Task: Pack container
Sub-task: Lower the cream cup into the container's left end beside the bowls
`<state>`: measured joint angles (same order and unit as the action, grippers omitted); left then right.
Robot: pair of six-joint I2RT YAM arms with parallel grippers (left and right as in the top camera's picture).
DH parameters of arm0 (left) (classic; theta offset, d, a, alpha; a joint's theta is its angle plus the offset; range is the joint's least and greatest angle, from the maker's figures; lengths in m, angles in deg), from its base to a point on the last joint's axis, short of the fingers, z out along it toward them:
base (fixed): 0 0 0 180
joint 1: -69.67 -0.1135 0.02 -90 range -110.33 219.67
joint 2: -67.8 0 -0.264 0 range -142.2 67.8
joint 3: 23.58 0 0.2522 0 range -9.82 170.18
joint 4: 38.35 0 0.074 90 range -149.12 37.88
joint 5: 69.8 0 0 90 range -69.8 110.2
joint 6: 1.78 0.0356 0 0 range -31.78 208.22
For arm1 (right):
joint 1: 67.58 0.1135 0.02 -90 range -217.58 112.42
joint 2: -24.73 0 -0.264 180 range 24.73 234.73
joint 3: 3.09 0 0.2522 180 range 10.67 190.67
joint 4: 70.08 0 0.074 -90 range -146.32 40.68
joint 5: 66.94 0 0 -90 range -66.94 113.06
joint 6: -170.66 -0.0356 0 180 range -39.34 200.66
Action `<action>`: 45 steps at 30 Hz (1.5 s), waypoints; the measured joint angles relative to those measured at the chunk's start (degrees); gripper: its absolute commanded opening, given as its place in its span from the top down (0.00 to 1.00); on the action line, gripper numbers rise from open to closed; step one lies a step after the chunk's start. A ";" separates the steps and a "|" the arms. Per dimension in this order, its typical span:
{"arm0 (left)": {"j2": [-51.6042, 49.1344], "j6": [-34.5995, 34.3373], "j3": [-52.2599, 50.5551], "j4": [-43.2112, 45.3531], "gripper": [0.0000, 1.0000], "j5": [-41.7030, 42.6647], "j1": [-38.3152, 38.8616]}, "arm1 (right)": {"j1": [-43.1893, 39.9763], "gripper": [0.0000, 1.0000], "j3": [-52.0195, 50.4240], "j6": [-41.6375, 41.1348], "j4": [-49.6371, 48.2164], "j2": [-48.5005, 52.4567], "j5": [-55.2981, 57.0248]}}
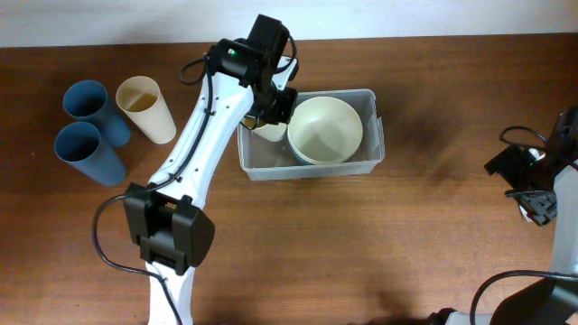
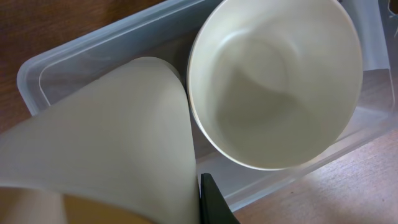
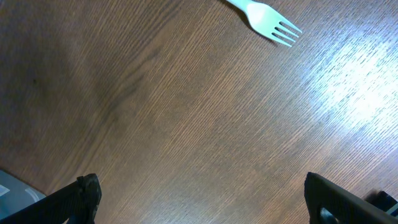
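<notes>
At mid-table, toward the far edge: container part-packed

Item 1, container (image 1: 372,126). Clear, cloudy plastic bin, rectangular with rounded corners and a raised rim. It stands on the table (image 1: 361,253), which is brown wood grain with a slight sheen. Contents:
- One cream bowl (image 1: 325,129): round, smooth, matte, filling the right half.
- One cream cup (image 2: 112,137): tapered and thin-walled, in the left half just beside the bowl.

Item 2, left gripper (image 1: 271,110). Pinched tight on that cup's wall, over the bin's left end. I cannot tell whether the cup's base rests on the bin floor.

Item 3, right gripper (image 3: 205,205). Jaws spread wide with nothing between them, over bare wood well to the right of the bin.

Outstanding, as I judge it:
- The cup is not yet released.
- Two blue cups (image 1: 86,99) and a second cream cup (image 1: 146,108) sit loose at the table's left end, all of the same tapered form.
- A white plastic fork (image 3: 268,20) lies on the wood near the right arm.

By count, packing looks under halfway.
</notes>
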<state>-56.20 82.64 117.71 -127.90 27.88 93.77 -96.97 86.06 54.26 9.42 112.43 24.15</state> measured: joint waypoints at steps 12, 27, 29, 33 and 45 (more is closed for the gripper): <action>0.00 -0.02 0.00 0.11 0.99 -4.07 -0.04 | 0.00 0.01 0.00 0.00 0.00 0.00 0.00; -1.92 -0.02 0.00 0.07 0.98 -4.87 -1.09 | 0.00 0.01 0.00 -0.04 0.00 0.00 0.00; -2.32 -0.02 0.00 -0.72 0.99 -4.24 -1.09 | 0.00 0.01 0.00 -0.04 0.00 0.00 0.00; -2.34 -0.02 0.00 -2.43 0.98 -2.71 -1.09 | 0.00 0.01 0.00 0.00 0.00 0.00 0.00; -2.34 -0.02 0.00 -0.26 0.98 -0.98 -1.09 | 0.00 0.01 0.00 -0.02 0.00 0.00 0.00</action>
<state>-58.54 82.61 117.71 -128.17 26.90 92.67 -96.97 86.06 54.24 9.42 112.43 24.15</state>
